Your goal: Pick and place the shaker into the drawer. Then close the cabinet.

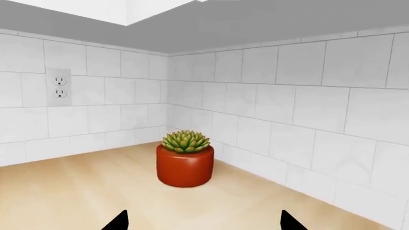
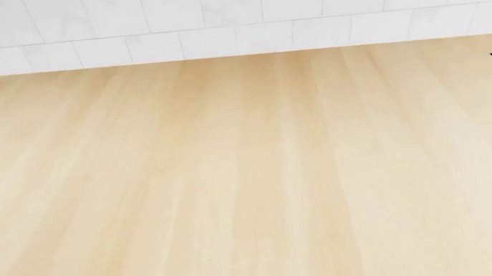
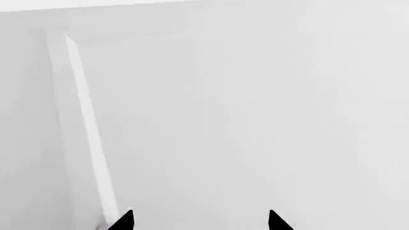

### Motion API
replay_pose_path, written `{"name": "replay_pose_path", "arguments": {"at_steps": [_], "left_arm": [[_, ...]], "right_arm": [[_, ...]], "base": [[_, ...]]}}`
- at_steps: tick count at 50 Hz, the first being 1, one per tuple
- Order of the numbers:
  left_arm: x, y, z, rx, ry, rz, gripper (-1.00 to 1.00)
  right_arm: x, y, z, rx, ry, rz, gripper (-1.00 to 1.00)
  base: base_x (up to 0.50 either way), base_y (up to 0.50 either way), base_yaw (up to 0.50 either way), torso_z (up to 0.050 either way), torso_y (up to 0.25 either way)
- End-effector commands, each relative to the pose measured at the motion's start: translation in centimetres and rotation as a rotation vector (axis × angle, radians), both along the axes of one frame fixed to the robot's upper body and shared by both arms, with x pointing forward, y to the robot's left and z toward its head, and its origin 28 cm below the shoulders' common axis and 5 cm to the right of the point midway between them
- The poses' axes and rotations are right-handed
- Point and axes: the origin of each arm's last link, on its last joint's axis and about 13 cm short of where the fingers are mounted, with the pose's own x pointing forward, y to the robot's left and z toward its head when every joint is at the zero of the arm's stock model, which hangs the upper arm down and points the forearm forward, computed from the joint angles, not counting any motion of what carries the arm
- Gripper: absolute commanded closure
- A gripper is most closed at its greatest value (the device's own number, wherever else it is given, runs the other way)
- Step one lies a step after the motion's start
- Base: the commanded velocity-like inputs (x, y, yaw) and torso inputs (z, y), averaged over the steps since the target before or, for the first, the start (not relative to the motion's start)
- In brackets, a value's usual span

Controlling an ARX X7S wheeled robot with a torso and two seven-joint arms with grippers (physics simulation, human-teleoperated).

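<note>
While both claws gape empty, left claw (image 1: 203, 221) faces a potted succulent (image 1: 185, 165) on the wood surface (image 2: 233, 183) by tiled wall (image 1: 307, 124), right claw (image 3: 200, 221) faces a white panel (image 3: 243, 120); shaker, drawer unseen.

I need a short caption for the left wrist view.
Open left gripper faces a succulent in a red pot in the tiled counter corner.
</note>
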Motion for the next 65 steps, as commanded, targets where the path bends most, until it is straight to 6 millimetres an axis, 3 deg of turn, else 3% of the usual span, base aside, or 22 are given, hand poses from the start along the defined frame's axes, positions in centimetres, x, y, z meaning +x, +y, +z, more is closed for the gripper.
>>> {"name": "replay_pose_path", "arguments": {"at_steps": [1,6,12,15,17,36,44,45,47,50,51,53,54,57,58,59,60,62,63,65], "left_arm": [[-0.8,0.1,-0.6,0.005,0.046,0.009,-1.00],[-1.5,0.4,-0.7,0.008,0.059,0.018,-1.00],[-1.9,0.7,-1.7,0.000,0.091,0.029,-1.00],[-1.7,0.5,-2.2,0.000,0.108,0.018,-1.00],[-1.6,0.4,-2.6,-0.002,0.119,0.012,-1.00],[-3.2,1.2,-6.1,-0.012,0.227,0.091,-1.00],[-2.8,0.0,-6.7,-0.032,0.230,0.016,-1.00],[-2.7,-0.2,-6.8,-0.037,0.231,0.003,-1.00],[-2.6,-0.5,-6.9,-0.040,0.231,-0.020,-1.00],[-2.4,-1.1,-6.6,-0.045,0.220,-0.061,-1.00],[-2.3,-1.5,-6.5,-0.040,0.213,-0.084,-1.00],[-2.2,-2.2,-6.1,-0.037,0.202,-0.124,-1.00],[-2.1,-2.5,-5.9,-0.035,0.195,-0.142,-1.00],[-1.8,-3.5,-5.1,-0.036,0.161,-0.198,-1.00],[-1.7,-3.8,-4.7,-0.030,0.147,-0.215,-1.00],[-1.6,-4.2,-4.3,-0.031,0.132,-0.240,-1.00],[-1.5,-4.6,-4.0,-0.029,0.122,-0.256,-1.00],[-1.2,-5.4,-3.4,0.001,0.099,-0.260,-1.00],[-1.0,-5.8,-3.2,0.013,0.093,-0.262,-1.00],[-0.9,-6.6,-2.7,0.014,0.073,-0.287,-1.00]], "right_arm": [[6.3,-6.1,-1.7,0.640,0.112,-0.178,-1.00],[9.3,-6.8,-5.8,0.803,0.350,-0.264,-1.00],[11.1,-6.4,-8.1,0.684,0.441,-0.447,-1.00],[11.5,-6.1,-9.3,0.908,0.557,-0.260,-1.00],[11.6,-6.0,-9.7,0.925,0.626,-0.238,-1.00],[11.6,-6.0,-9.7,0.925,0.626,-0.238,-1.00],[11.6,-6.0,-9.7,0.925,0.626,-0.238,-1.00],[12.1,-4.6,-8.6,0.972,0.541,0.025,-1.00],[12.0,-3.7,-7.2,1.126,0.395,0.280,-1.00],[11.6,-3.4,-5.7,1.084,0.249,0.372,-1.00],[13.5,-5.1,-9.7,1.212,0.358,0.323,-1.00],[15.9,-4.5,-17.6,1.341,0.602,0.194,-1.00],[15.5,-4.7,-19.8,1.351,0.660,0.094,-1.00],[11.8,-5.3,-23.8,1.337,0.769,-0.168,-1.00],[10.5,-5.8,-25.4,1.293,0.729,-0.281,-1.00],[8.7,-7.1,-25.9,1.262,0.602,-0.317,-1.00],[6.1,-8.1,-24.5,1.244,0.421,-0.296,-1.00],[2.5,-5.3,-23.9,1.114,0.188,-0.175,-1.00],[0.8,-3.3,-24.7,1.048,0.099,-0.096,-1.00],[-0.3,-1.2,-26.6,1.031,0.089,-0.068,-1.00]], "base": [[0.00,0.00,0.00,0.000,0.000],[0.00,0.00,0.00,0.000,0.000],[0.00,0.00,0.00,0.000,0.000],[0.00,0.00,0.00,0.000,0.000],[0.00,0.00,0.00,0.000,0.000],[0.00,0.00,0.00,0.000,0.000],[0.00,0.00,0.00,0.000,0.000],[0.00,0.00,0.00,0.000,0.000],[0.02,0.00,0.01,0.000,0.000],[0.00,0.00,0.00,0.000,0.000],[0.00,0.00,0.00,0.000,0.000],[0.00,0.00,0.00,0.000,0.000],[0.00,0.00,0.00,0.000,0.000],[0.00,0.00,0.00,0.000,0.000],[0.00,0.00,0.00,0.000,0.000],[0.00,0.00,0.00,0.000,0.000],[0.00,0.00,0.00,0.000,0.000],[0.00,0.00,0.00,0.000,0.000],[0.00,0.00,0.00,0.000,0.000],[0.00,0.00,0.00,0.000,0.000]]}}
